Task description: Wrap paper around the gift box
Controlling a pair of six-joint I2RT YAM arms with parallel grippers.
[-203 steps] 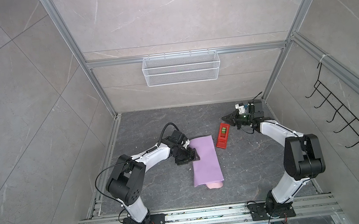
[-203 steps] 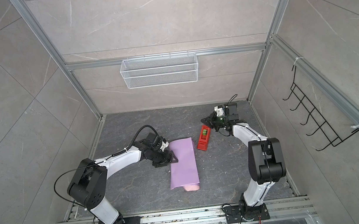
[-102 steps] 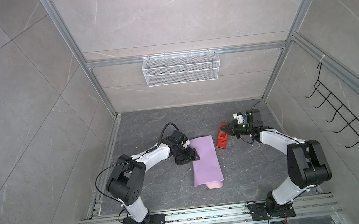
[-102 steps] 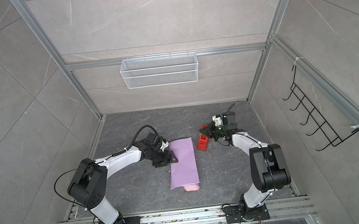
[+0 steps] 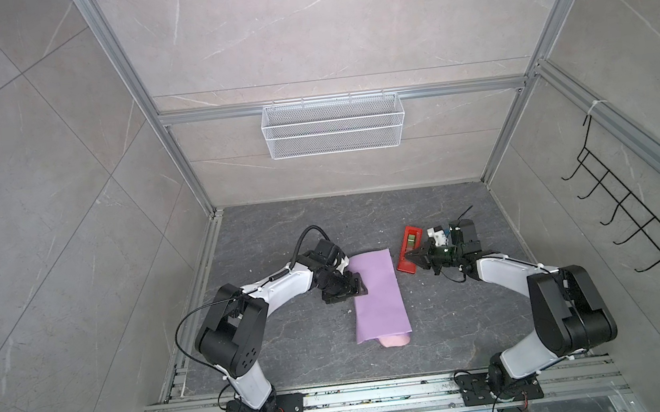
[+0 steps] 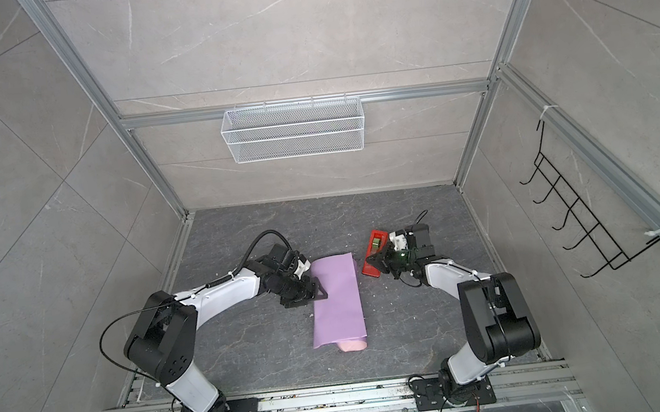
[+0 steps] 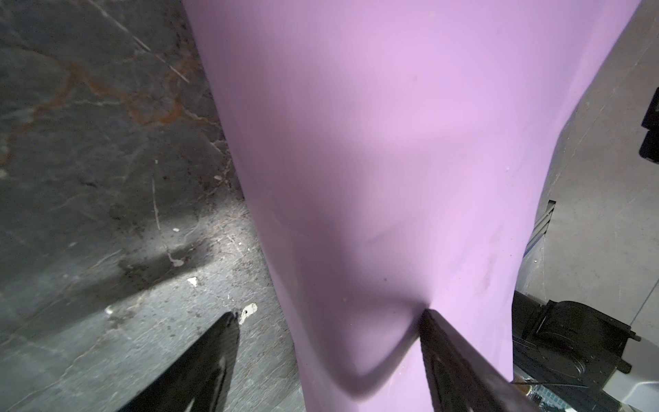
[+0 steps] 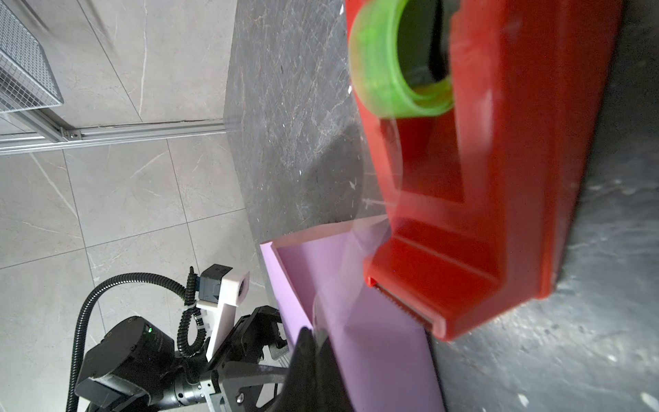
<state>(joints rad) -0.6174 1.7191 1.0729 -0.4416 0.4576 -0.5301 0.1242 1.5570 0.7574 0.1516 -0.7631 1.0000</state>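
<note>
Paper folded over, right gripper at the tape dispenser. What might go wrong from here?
The right gripper is shut on a clear tape strip drawn from the red dispenser. Nothing holds the dispenser down, so it may slide or lift instead of letting the tape tear.
The open left gripper pins the paper with only one finger. If that slips, the fold may spring open.

L arm (image 5: 278, 287): elbow bent, reaching inward, wrist low. left gripper (image 5: 356, 290): jaws spread wide. R arm (image 5: 502, 272): forearm extended inward, wrist low. right gripper (image 5: 411, 255): jaws pinched together.
</note>
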